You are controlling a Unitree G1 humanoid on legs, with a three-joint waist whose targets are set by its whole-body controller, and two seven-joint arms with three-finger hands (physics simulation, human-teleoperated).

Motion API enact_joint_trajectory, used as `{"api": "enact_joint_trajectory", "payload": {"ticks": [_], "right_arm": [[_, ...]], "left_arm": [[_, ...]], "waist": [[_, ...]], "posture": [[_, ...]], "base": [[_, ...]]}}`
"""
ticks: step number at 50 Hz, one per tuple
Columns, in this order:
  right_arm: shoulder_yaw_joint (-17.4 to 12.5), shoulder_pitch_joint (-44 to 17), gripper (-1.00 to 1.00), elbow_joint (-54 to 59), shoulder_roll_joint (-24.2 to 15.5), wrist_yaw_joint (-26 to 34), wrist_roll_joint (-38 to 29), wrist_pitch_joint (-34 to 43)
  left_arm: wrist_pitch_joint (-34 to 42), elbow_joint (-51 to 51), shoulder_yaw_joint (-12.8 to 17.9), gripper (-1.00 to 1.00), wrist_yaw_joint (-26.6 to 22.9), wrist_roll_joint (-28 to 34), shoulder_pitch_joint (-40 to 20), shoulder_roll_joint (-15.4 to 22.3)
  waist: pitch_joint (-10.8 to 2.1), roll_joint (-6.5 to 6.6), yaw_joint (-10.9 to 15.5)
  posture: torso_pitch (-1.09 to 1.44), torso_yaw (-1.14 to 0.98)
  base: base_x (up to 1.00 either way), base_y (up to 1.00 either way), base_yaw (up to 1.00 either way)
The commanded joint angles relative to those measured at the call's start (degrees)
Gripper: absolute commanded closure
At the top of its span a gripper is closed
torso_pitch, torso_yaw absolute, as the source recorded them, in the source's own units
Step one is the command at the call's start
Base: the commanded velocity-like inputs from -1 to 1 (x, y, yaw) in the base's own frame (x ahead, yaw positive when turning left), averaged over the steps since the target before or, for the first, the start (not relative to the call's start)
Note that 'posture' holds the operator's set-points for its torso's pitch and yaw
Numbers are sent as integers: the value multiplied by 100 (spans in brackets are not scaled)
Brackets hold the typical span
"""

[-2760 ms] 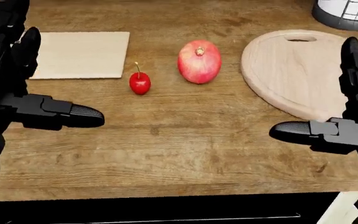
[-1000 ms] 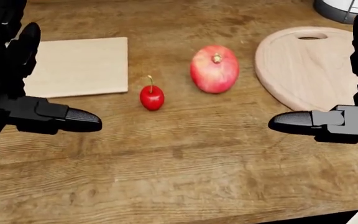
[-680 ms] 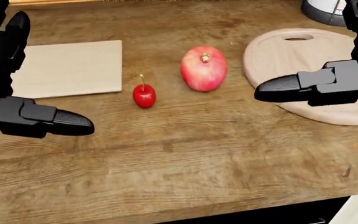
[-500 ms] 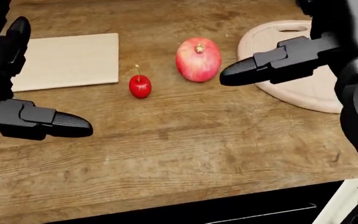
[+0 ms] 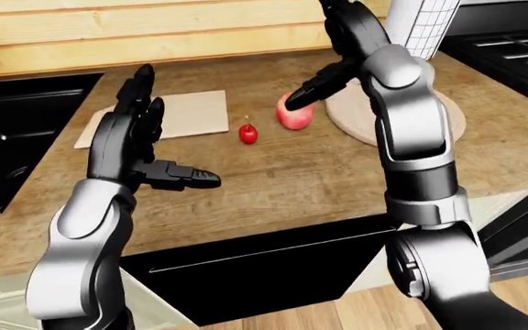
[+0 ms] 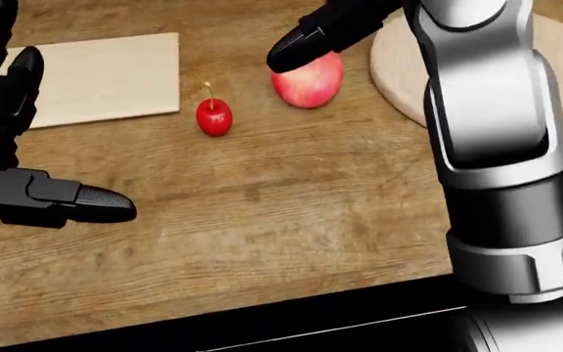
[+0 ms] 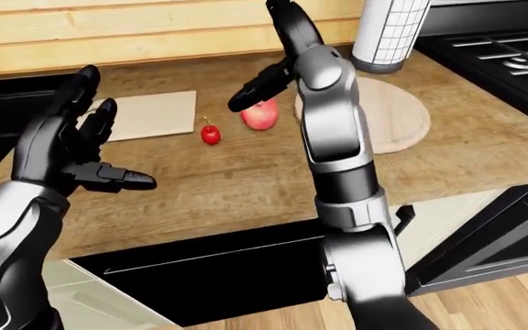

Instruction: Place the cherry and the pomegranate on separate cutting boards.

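Note:
A red cherry [image 6: 214,117] with its stem up lies on the wooden counter. A red pomegranate [image 6: 311,82] lies just right of it. A pale rectangular cutting board [image 6: 95,77] lies left of the cherry, and a round cutting board [image 7: 402,117] lies right of the pomegranate. Both boards are bare. My right hand [image 5: 323,58] is open above the pomegranate, with its thumb tip [image 6: 286,53] just over the fruit's upper left side, not closed on it. My left hand [image 5: 163,141] is open and empty, held over the counter below and left of the cherry.
A white mesh cylinder [image 7: 388,31] stands beyond the round board. A black stove [image 7: 512,48] is at the right. A black sink [image 5: 7,130] is at the left. The counter's near edge [image 5: 273,230] runs above a dark opening. My right forearm [image 6: 487,147] fills the right of the head view.
My right arm has swung up and to the left, from beside the round board to over the pomegranate. The view has shifted a little. My left hand has stayed about where it was.

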Motion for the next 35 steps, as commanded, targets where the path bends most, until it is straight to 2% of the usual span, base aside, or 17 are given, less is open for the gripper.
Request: {"api": "enact_joint_trajectory", "payload": {"ticks": [1, 10, 16, 25, 35], "right_arm": [[-108, -292, -100, 82, -25, 3, -212, -437], [-12, -378, -100, 1066, -39, 238, -928, -1543], [-64, -458, -100, 1522, 63, 348, -1084, -1866], [-18, -652, -100, 2059, 164, 390, -1186, -2078], [155, -510, -100, 1917, 295, 1041, -1629, -2143]], "left_arm": [[-189, -210, 71, -100, 7, -23, -135, 68], [-74, -261, 99, -100, 58, -89, -217, 134], [-6, -295, 143, -100, 68, -135, -259, 174], [-34, -267, 179, -100, 109, -202, -264, 219], [-13, -310, 179, -100, 145, -231, -244, 223]], "waist": [[-163, 26, -6], [-185, 36, 2], [-194, 53, -9], [-173, 61, -26], [-141, 59, -39]], "posture": [[0, 0], [0, 0], [0, 0], [0, 0], [0, 0]], "base": [[0, 0, 0], [0, 0, 0], [0, 0, 0], [0, 0, 0], [0, 0, 0]]}}
